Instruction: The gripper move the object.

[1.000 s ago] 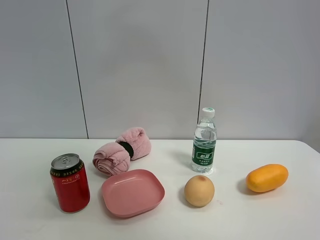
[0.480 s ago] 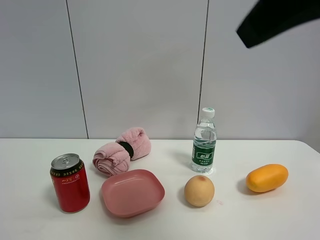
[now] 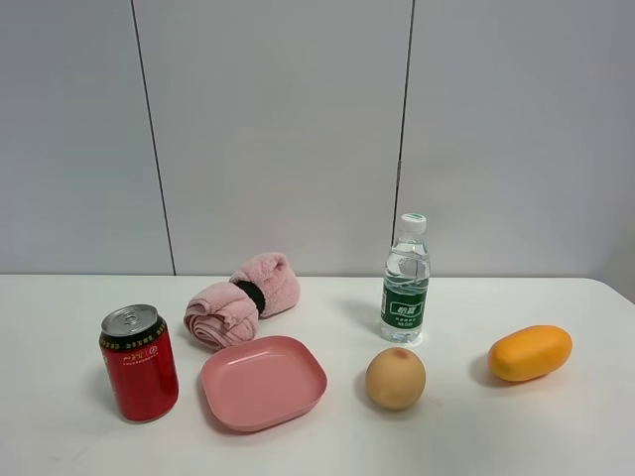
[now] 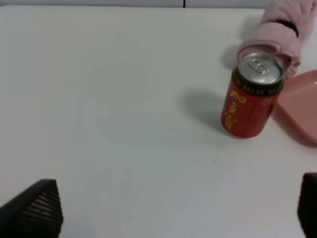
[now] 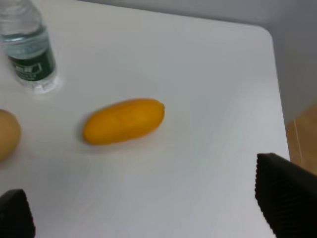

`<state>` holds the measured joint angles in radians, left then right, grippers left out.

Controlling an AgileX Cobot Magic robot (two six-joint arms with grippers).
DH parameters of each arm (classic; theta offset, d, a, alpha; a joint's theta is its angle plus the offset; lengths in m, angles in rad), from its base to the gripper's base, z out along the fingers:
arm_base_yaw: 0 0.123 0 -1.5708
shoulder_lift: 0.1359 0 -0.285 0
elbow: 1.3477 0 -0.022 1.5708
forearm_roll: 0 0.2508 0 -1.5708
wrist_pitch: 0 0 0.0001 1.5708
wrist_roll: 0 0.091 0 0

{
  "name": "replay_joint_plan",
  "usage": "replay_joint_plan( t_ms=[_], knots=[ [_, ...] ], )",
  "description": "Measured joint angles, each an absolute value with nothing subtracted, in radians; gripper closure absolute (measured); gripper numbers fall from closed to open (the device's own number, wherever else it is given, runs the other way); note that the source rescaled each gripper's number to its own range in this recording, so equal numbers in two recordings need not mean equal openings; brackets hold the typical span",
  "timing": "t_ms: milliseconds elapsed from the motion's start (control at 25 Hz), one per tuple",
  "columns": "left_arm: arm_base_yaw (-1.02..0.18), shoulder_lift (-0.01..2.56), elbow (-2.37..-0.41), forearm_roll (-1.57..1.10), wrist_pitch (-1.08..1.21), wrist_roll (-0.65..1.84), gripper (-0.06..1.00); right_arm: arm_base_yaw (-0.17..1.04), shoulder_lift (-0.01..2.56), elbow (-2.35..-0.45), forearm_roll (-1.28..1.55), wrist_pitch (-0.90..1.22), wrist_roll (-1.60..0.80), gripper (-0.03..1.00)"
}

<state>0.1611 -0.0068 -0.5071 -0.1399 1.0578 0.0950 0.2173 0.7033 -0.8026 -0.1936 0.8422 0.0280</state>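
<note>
The red drink can [image 3: 139,363] with a silver top stands upright on the white table [image 3: 556,436] at the front left. It also shows in the left wrist view [image 4: 251,95], beyond my left gripper [image 4: 171,210]. That gripper is open and empty, with only its black fingertips [image 4: 34,208] showing, well short of the can. My right gripper [image 5: 151,208] is open and empty too, hovering over the table's right end near the mango [image 5: 123,120]. Neither gripper shows in the exterior high view.
A pink plate [image 3: 263,382] lies right of the can, with a rolled pink towel [image 3: 243,297] behind it. A green-labelled water bottle [image 3: 406,281], a peach [image 3: 395,378] and the mango [image 3: 530,352] stand further right. The table's right edge [image 5: 280,99] is near the right gripper.
Half a second ago a black part of an arm showed at the top right of the exterior high view; it is now out of that view. The objects have not moved.
</note>
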Motion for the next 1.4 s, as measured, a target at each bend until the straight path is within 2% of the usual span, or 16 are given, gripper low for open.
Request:
replay_joint_plan(
  t_ms=[240, 520, 1080, 1400],
  knots=[
    [0.161, -0.007, -0.507, -0.140, 1.058, 0.095, -0.06, 0.114, 0.505, -0.677, -0.071, 0.891, 0.028, 0.25],
    [0.161, -0.007, -0.507, -0.140, 1.058, 0.095, -0.06, 0.102, 0.278, -0.536, -0.035, 0.997, 0.028, 0.25],
    [0.161, -0.007, -0.507, -0.140, 1.058, 0.095, -0.06, 0.102, 0.056, -0.499, -0.015, 1.055, 0.029, 0.25],
    [0.161, -0.007, -0.507, -0.140, 1.058, 0.095, -0.06, 0.081, -0.002, -0.499, -0.077, 1.055, 0.110, 0.25]
  ],
)
